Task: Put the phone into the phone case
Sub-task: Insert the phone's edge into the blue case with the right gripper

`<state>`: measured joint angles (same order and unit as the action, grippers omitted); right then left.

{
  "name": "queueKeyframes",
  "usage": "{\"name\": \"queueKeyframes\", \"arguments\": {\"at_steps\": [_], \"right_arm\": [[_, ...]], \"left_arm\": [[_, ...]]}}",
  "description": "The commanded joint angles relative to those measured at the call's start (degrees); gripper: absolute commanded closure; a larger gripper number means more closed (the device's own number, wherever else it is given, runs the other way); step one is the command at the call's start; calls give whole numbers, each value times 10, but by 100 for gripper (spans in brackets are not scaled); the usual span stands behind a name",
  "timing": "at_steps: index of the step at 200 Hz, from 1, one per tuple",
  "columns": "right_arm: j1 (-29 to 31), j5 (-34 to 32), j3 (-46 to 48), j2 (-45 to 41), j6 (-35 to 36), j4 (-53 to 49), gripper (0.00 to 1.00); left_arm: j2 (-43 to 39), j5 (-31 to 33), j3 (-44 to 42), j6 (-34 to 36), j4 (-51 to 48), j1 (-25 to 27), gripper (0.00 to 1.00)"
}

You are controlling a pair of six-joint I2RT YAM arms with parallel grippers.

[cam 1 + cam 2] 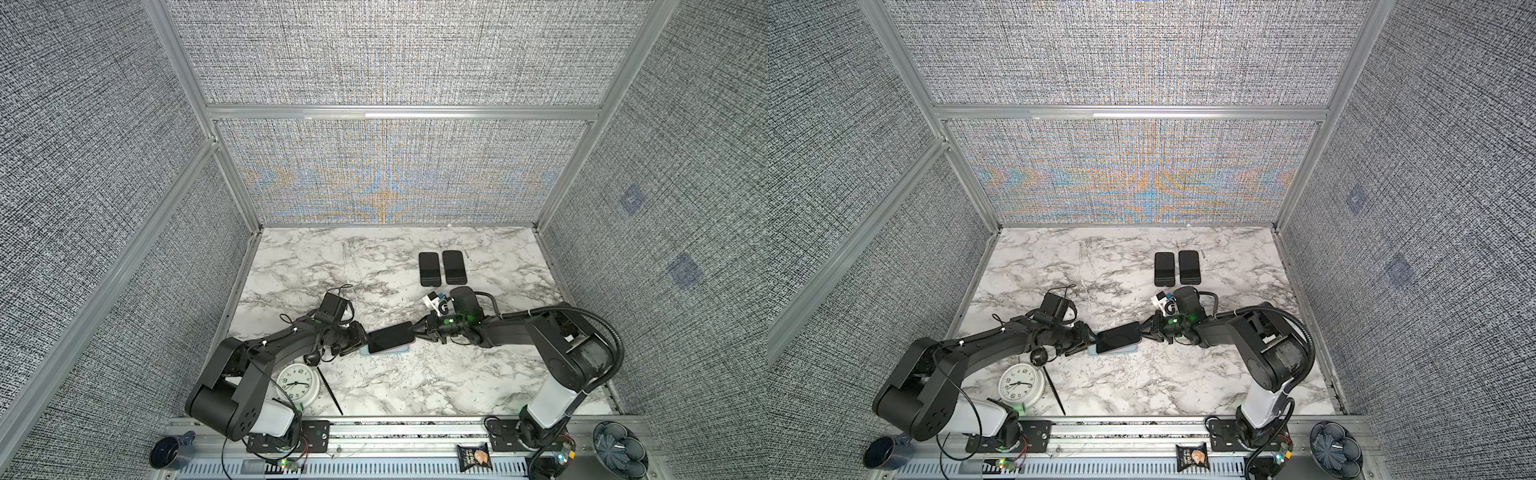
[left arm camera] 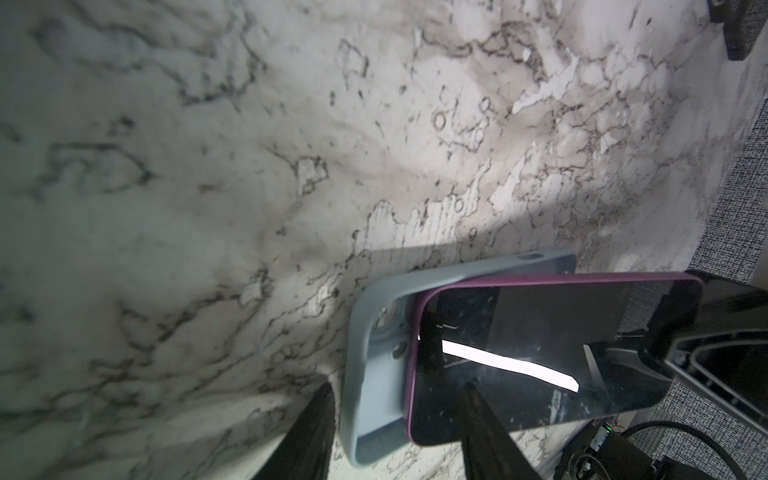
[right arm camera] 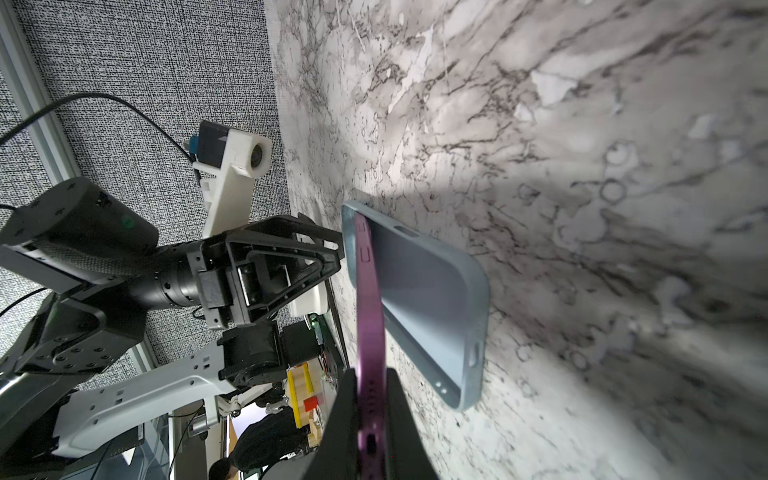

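The phone [image 1: 390, 336] [image 1: 1117, 337] has a dark screen and a purple rim. It slants over the light blue phone case [image 1: 390, 351] [image 1: 1113, 352], which lies flat on the marble table. My right gripper [image 3: 370, 374] [image 1: 417, 328] is shut on the phone's [image 3: 368, 311] right end and holds that end above the case [image 3: 432, 299]. The phone's left end meets the case's left end. There my left gripper [image 2: 399, 384] [image 1: 358, 340] stands open. One finger is beside the case's [image 2: 374, 374] outer wall, the other over the phone's [image 2: 540, 345] screen.
Two black slabs [image 1: 429, 268] [image 1: 454, 266] lie side by side at the back right. A white clock [image 1: 297, 380] and a thin black stick [image 1: 332, 395] lie near the left arm's base. A mug [image 1: 170, 453], a snack packet [image 1: 473, 457] and a bowl [image 1: 619, 453] sit along the front rail.
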<state>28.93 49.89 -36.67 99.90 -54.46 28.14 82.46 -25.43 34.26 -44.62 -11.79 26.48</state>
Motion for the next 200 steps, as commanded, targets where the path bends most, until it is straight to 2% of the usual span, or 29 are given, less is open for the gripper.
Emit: {"name": "queueKeyframes", "arguments": {"at_steps": [1,87,200], "right_arm": [[3,-4,3,8,23,-8,99],[3,-13,-9,41,93,-62,96],[23,-28,-29,68,90,-67,94]], "left_arm": [[2,-4,-2,-2,11,-1,50],[-6,-5,-15,-7,22,-1,51],[12,-17,-28,-11,50,-1,52]]}}
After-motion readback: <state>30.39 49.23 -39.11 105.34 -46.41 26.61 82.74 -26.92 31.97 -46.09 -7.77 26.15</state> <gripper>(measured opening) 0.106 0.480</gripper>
